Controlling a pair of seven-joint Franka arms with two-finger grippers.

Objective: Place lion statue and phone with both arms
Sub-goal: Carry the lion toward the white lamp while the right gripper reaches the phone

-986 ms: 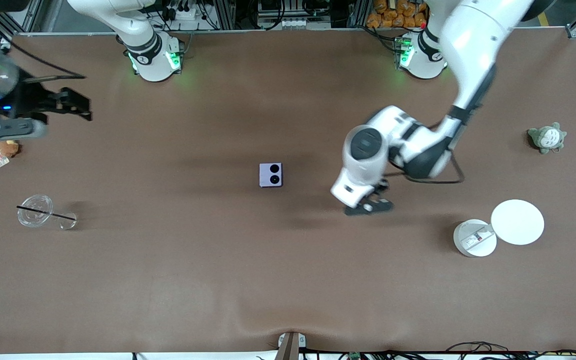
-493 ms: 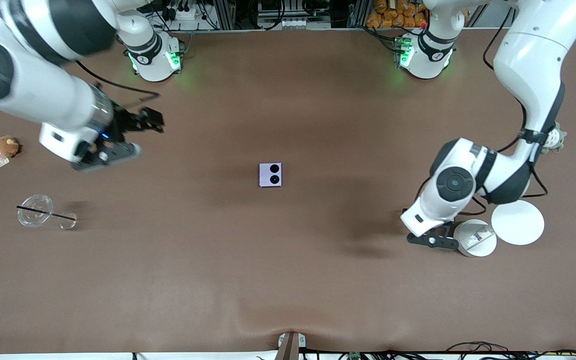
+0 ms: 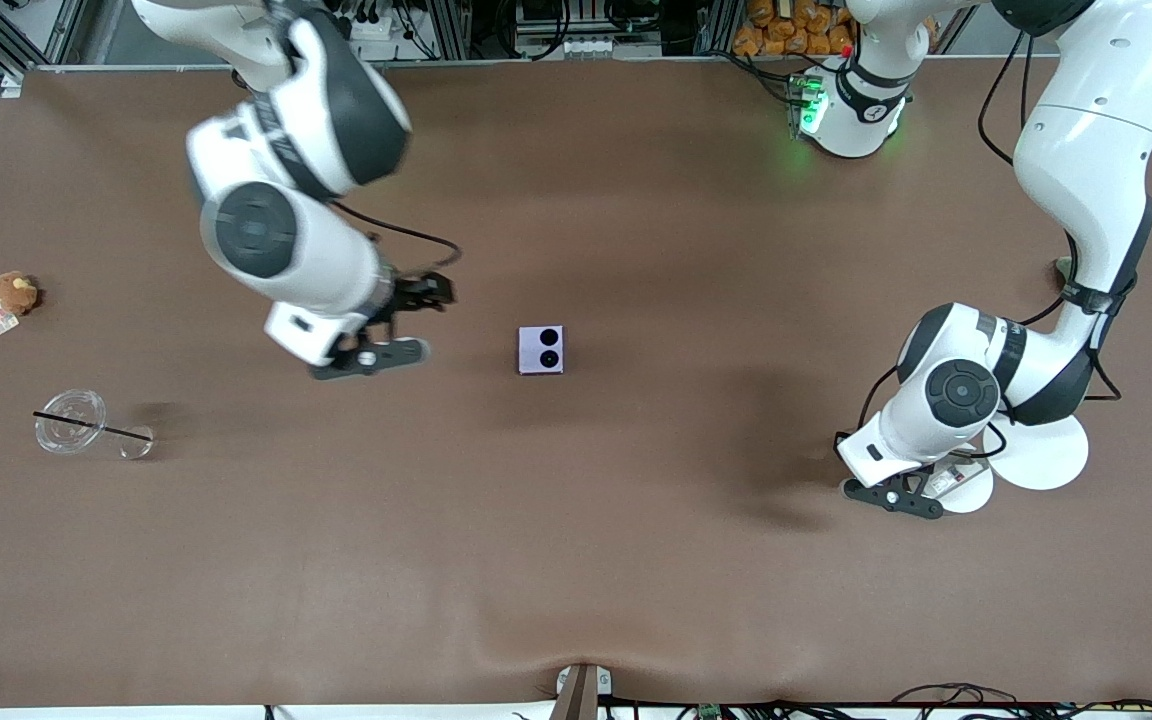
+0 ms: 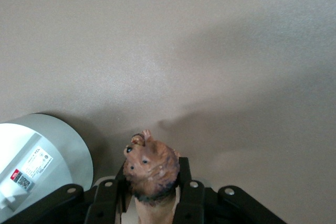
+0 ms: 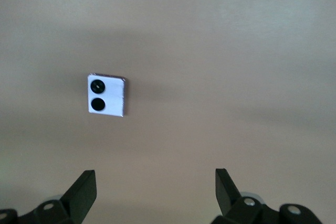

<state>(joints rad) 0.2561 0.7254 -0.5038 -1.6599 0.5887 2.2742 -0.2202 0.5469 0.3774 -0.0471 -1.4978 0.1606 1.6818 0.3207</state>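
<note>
Brown plush toy (image 3: 13, 292) with a tag lies at the right arm's end of the table, near the edge. Nearer the front camera than it, a clear cup (image 3: 69, 422) lies on its side with a black straw (image 3: 93, 427) across it.

Right gripper (image 3: 406, 325) hangs over bare table between that cup and the phone (image 3: 542, 349), fingers (image 5: 83, 190) spread wide with nothing between them. In the right wrist view the phone (image 5: 106, 95) lies flat ahead of the open fingers, well apart from them.

Phone sits flat at mid-table, face down, two black camera circles showing, touching nothing.

Left gripper (image 3: 896, 495) is low at the left arm's end of the table, just beside a white round container (image 3: 966, 483) with a printed label. Fingers pressed together on the lion statue (image 4: 151, 169): in the left wrist view its reddish-brown head pokes out between the black fingers (image 4: 190, 198). The statue is hidden in the front view.

A white disc (image 3: 1046, 455) lies touching the container. A grey-white plush toy (image 3: 1063, 266) shows only as a sliver past the left arm.
</note>
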